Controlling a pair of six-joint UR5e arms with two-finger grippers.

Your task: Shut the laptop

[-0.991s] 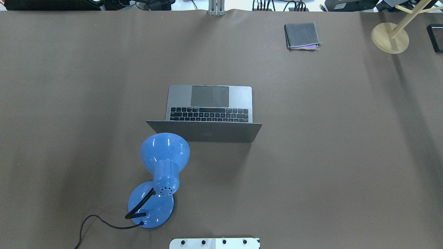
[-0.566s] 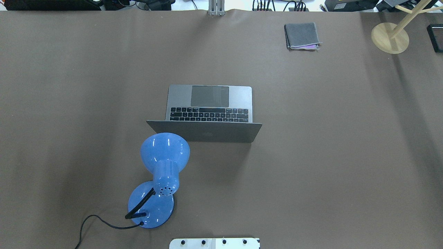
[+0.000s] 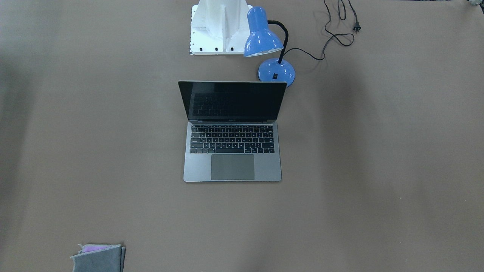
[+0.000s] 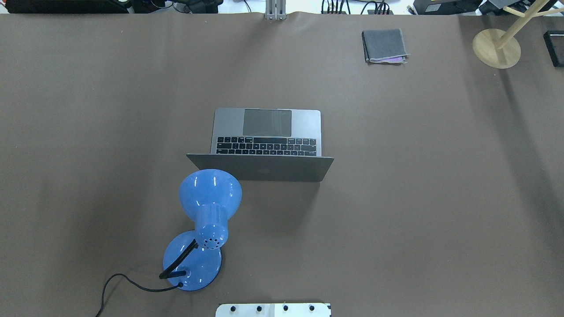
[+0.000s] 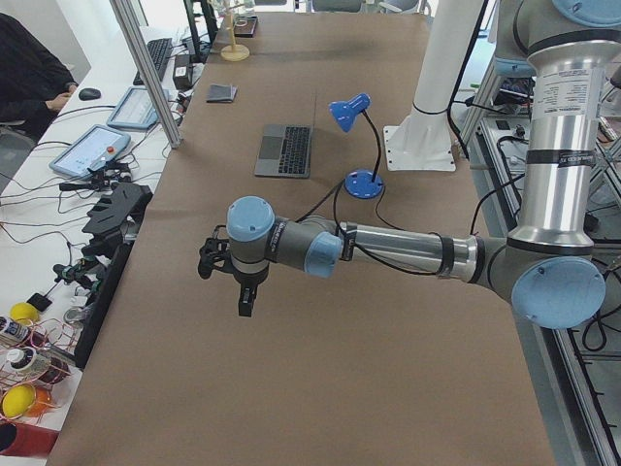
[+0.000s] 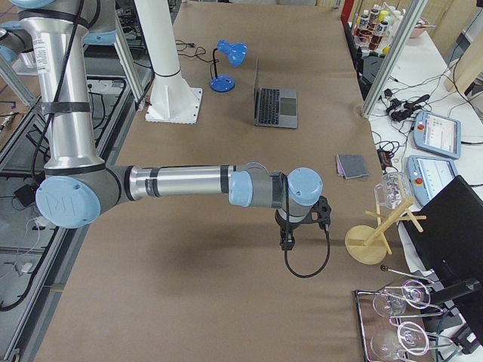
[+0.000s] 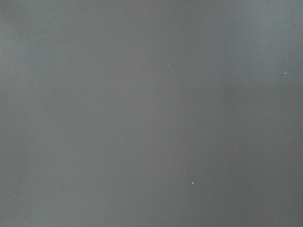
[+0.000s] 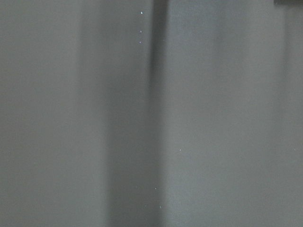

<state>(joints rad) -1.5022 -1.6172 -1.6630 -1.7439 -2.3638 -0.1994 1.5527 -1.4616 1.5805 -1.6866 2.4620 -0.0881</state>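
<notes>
The space-grey laptop [image 4: 266,132] stands open in the middle of the brown table, its lid upright and its back toward the robot. Its black screen and keys face the front-facing view [image 3: 232,151]. It also shows in the left side view [image 5: 284,149] and the right side view [image 6: 276,106]. My left gripper [image 5: 243,303] hangs over bare table far from the laptop, toward the table's left end. My right gripper [image 6: 287,240] hangs over bare table toward the right end. Both show only in side views, so I cannot tell whether they are open or shut. The wrist views show only table cover.
A blue desk lamp [image 4: 209,193] stands just behind the laptop lid's left corner, its shade [image 3: 262,37] near the lid, its cord trailing off. A folded grey cloth [image 4: 384,45] lies at the far right. A wooden stand [image 4: 496,47] sits at the far right corner.
</notes>
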